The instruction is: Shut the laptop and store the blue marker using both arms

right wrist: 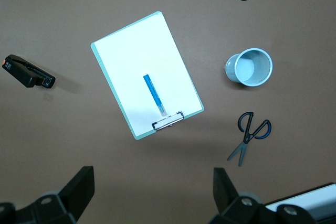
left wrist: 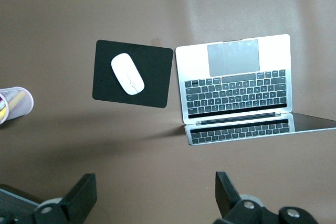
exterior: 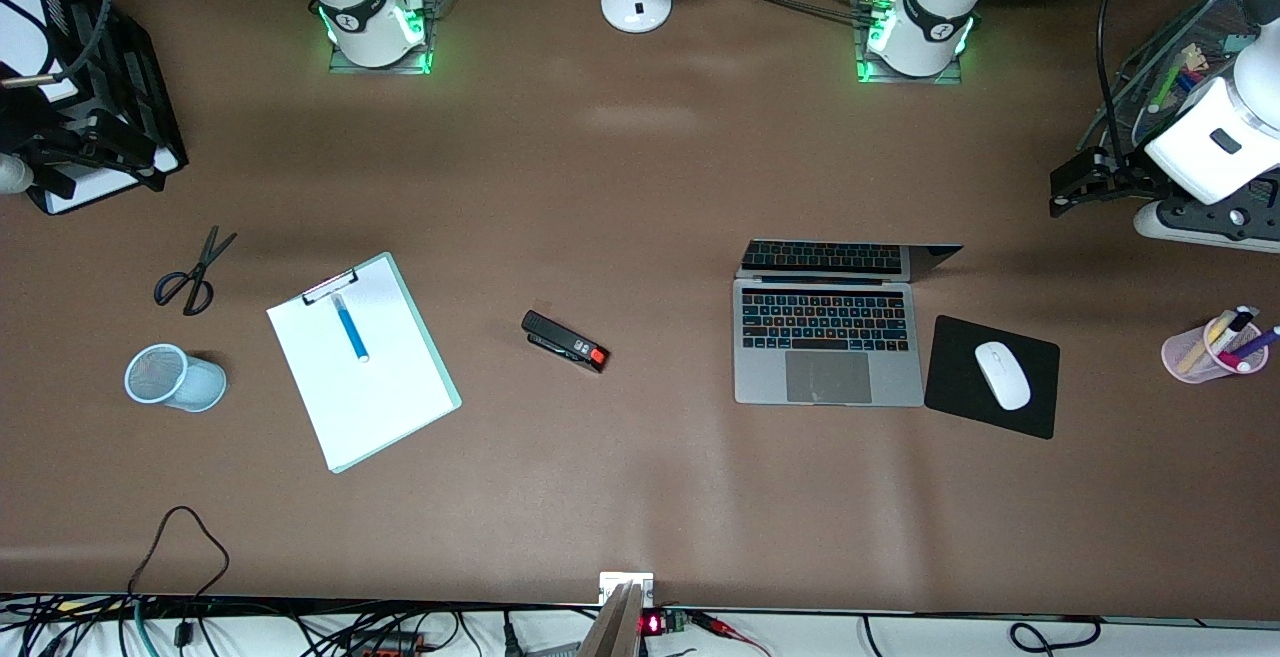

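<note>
Lying nearest the front camera, the clipboard carries white paper, and the blue marker rests on that paper just below the clip, well toward the right arm's end of the bench. A pale blue mesh cup stands upright beside the clipboard, with black scissors farther from the camera. A black stapler sits mid-bench. The laptop stands open toward the left arm's end, its screen raised; a black mouse pad with a white mouse lies just beside it. A pink pen cup stands near the bench's edge at that end. The left gripper hangs over the bench near the laptop, fingers spread, pinching nothing. The right gripper hangs over the bench near the clipboard, likewise spread.
</note>
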Robot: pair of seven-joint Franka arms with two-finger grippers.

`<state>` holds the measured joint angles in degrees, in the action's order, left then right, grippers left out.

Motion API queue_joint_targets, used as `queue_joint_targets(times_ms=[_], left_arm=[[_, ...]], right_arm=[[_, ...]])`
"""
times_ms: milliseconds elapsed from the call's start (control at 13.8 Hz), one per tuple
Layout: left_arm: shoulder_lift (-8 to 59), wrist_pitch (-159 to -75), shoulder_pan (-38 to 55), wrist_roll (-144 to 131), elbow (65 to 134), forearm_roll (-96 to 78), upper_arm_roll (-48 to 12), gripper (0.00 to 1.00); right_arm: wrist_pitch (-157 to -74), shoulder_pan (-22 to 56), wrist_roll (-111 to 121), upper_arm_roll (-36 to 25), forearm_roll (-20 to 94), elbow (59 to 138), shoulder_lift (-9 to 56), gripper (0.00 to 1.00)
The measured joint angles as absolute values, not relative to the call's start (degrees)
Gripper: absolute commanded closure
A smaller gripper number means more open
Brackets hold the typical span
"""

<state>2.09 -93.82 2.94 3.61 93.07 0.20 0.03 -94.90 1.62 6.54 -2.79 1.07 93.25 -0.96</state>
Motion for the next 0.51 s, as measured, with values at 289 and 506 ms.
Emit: queue_joint_targets(times_ms=[289,506], left_arm=[[2.1,-93.8,2.9,3.6,93.1,0.2,0.0,0.0],[2.1,-93.8,2.9,3.6,93.1,0.2,0.0,0.0]], right_arm=[[-94.8,1.6,6.6,-2.8,1.1,93.2,-0.1,0.0],[-94.8,1.6,6.6,-2.8,1.1,93.2,0.7,0.0]])
